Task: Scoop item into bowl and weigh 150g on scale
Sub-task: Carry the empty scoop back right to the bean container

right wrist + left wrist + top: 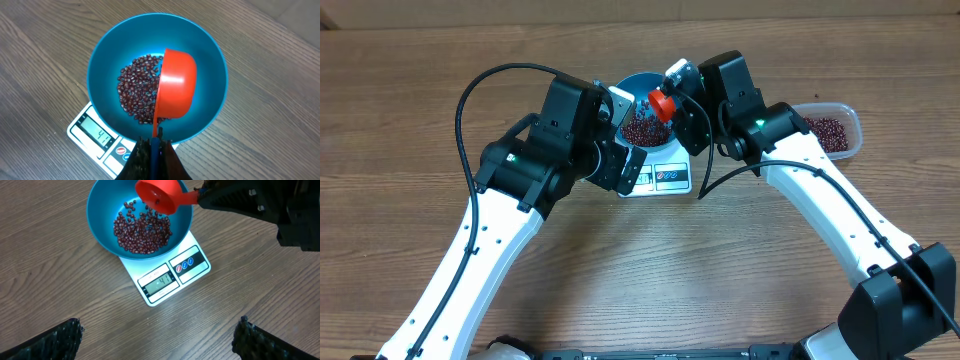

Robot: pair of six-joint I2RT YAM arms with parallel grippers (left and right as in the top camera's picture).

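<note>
The blue bowl (210, 65) stands on the white scale (90, 132), whose display reads 47. Dark red beans (137, 92) lie loosely across the bowl's bottom. My right gripper (155, 145) is shut on the handle of a red scoop (177, 85), which hangs tipped on its side over the bowl. In the overhead view the scoop (663, 105) sits above the bowl (632, 82) between both arms. My left gripper (160, 340) is open high beside the bowl, with nothing between its fingertips (65, 335).
A clear plastic tub (848, 112) holding more beans sits at the right, behind the right arm. Both arms crowd the bowl from either side. Black cables loop over each arm.
</note>
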